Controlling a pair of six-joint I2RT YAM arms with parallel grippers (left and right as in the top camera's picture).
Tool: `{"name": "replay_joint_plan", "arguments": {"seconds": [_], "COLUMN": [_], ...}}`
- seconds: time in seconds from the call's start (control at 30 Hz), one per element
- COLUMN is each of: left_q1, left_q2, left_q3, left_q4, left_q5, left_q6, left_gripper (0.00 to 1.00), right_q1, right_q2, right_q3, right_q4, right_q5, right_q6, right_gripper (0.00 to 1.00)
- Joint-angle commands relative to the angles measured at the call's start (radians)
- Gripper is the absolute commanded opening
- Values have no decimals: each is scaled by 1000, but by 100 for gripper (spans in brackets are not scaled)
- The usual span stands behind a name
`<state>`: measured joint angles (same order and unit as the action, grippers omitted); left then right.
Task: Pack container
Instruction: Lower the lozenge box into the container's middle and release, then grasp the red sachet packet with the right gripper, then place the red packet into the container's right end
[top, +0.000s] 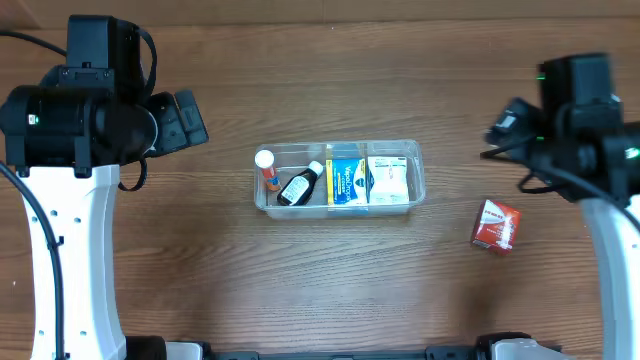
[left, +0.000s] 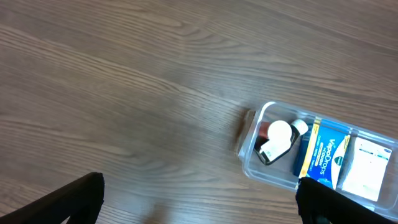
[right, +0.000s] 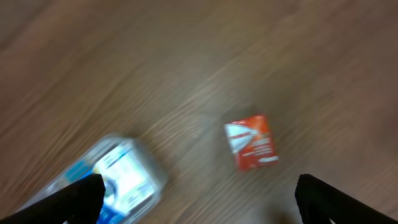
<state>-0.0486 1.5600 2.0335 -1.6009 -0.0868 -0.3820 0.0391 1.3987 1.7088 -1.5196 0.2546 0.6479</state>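
Packing stands one item short of done, by the look of the wooden table. The clear container sits at the table's centre, between the two robot arms, and holds four things side by side: a small bottle with a white cap at its left end, a dark bottle next to it, a blue and yellow box, and a white box at the right end.

One red box lies loose on the table to the container's right, well apart from it and close to the right arm.

The left gripper hangs above bare wood to the left of the container, its fingers spread wide and holding nothing. The right gripper is likewise spread and empty; its own camera view is blurred, but shows the red box lying ahead of the fingers.

The step in hand appears to be the pickup of the red box. The right arm would need to come down over it, close on its sides, then carry it to the container, where little free room shows.

Count: one container, two bottles, three boxes.
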Motion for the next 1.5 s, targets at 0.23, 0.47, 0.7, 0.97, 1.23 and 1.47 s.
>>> {"name": "replay_joint_plan", "arguments": {"seconds": [0.23, 0.47, 0.7, 0.97, 1.23, 1.47], "left_q1": [4, 4, 4, 4, 4, 4], "left_q2": [6, 6, 6, 6, 6, 6], "left_q3": [-3, -3, -3, -3, -3, -3], "left_q4": [0, 0, -1, -5, -11, -19], "left_q5": [1, 1, 1, 2, 2, 1], "left_q6": [24, 24, 24, 24, 23, 23], "left_gripper": [100, 100, 100, 100, 100, 100], "right_q1": [-238, -238, -238, -141, 383, 402], "right_q2": [127, 212, 262, 123, 93, 348], "right_q3": [-600, -801, -814, -438, -258, -283], "right_q4": [372, 619, 640, 373, 393, 408], "right_q5": [-238, -223, -224, -348, -295, -203], "right_q6": [-355, -364, -364, -396, -354, -303], "right_gripper": [100, 100, 76, 72, 68, 69]}}
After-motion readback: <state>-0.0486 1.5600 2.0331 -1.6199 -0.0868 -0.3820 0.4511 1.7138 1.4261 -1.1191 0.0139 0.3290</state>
